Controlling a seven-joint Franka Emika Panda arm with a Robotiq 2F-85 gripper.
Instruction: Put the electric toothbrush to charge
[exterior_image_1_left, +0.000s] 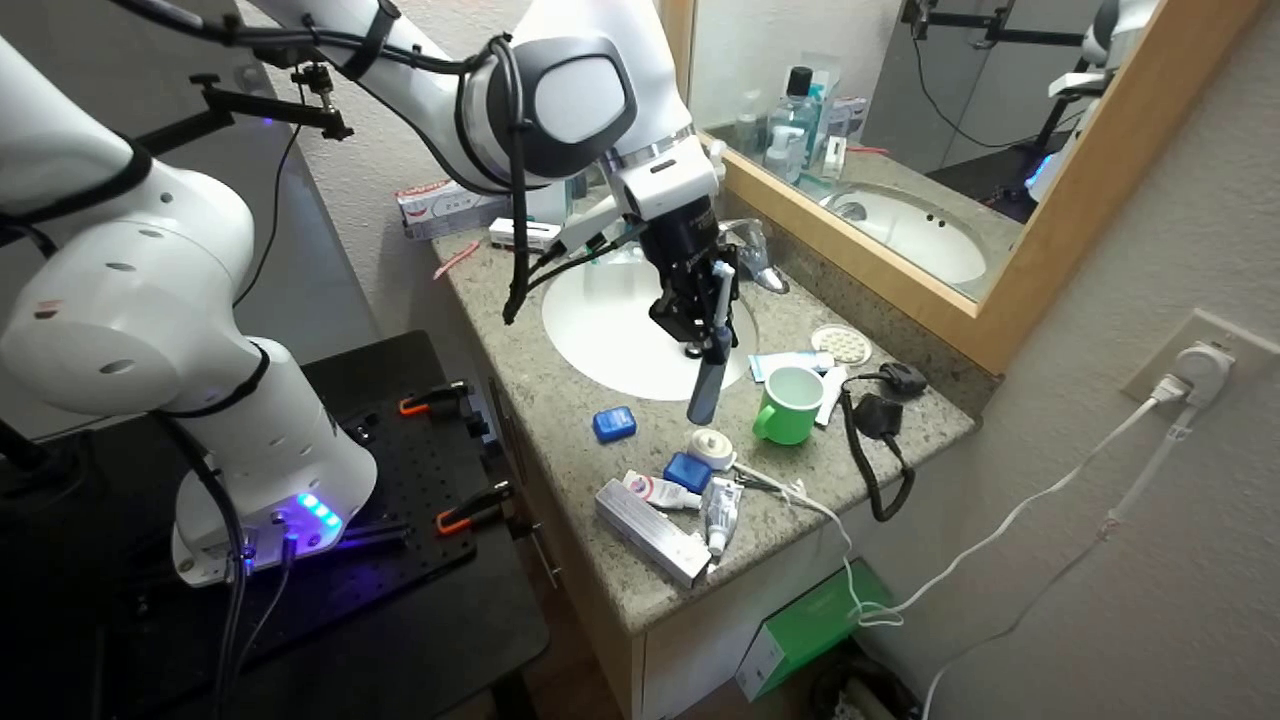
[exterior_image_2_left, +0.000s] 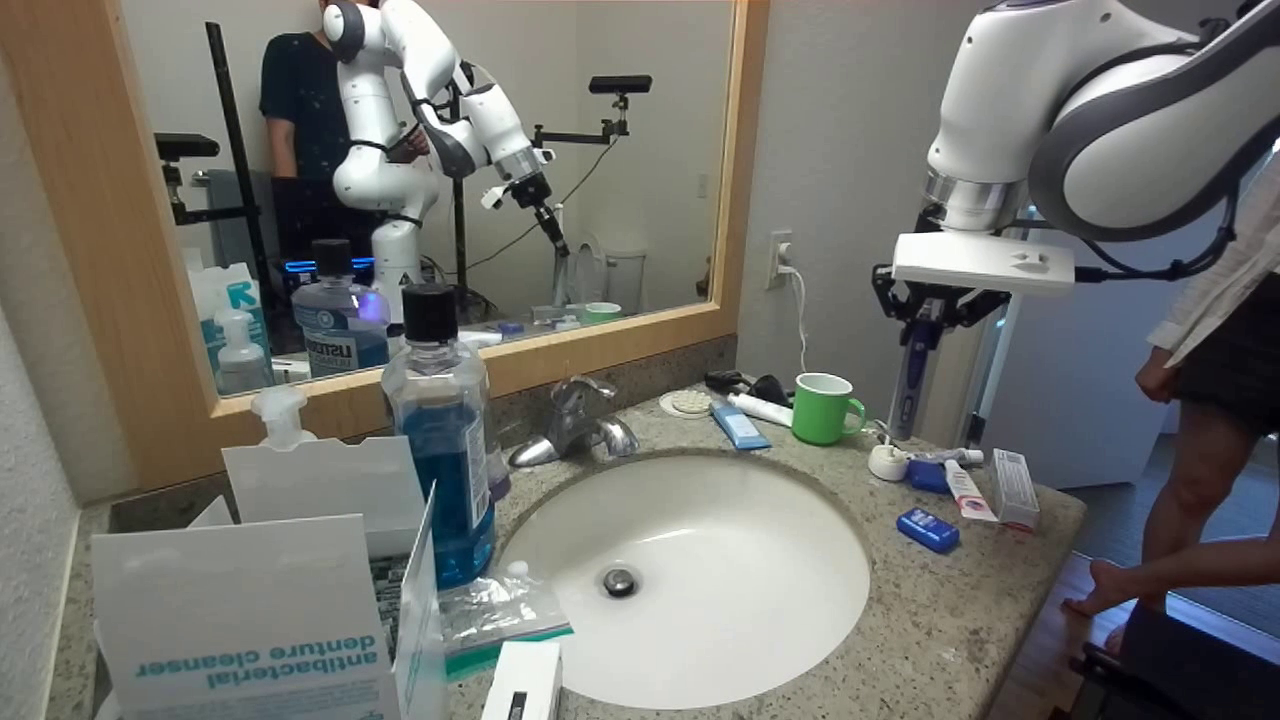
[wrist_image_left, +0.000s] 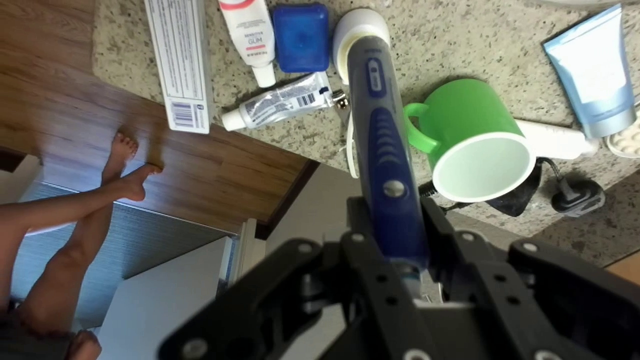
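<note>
The electric toothbrush hangs almost upright with its grey-blue handle down, in both exterior views (exterior_image_1_left: 709, 388) (exterior_image_2_left: 910, 385). Its pale neck points up beside the gripper. My gripper (exterior_image_1_left: 716, 345) is shut on the upper handle; in the wrist view the black fingers (wrist_image_left: 392, 215) sit on both sides of the blue handle (wrist_image_left: 386, 145). The white round charger base (exterior_image_1_left: 711, 447) stands on the counter just below the handle's lower end, also in an exterior view (exterior_image_2_left: 888, 462). In the wrist view the handle end overlaps the charger (wrist_image_left: 361, 22). Whether they touch cannot be told; a small gap seems to show.
A green cup (exterior_image_1_left: 790, 405) stands close beside the charger. A blue floss box (exterior_image_1_left: 688, 471), toothpaste tubes (exterior_image_1_left: 722, 512) and a long carton (exterior_image_1_left: 655, 530) lie on its other side. The white charger cord (exterior_image_1_left: 805, 500) runs off the counter. The sink (exterior_image_2_left: 690, 580) is nearby.
</note>
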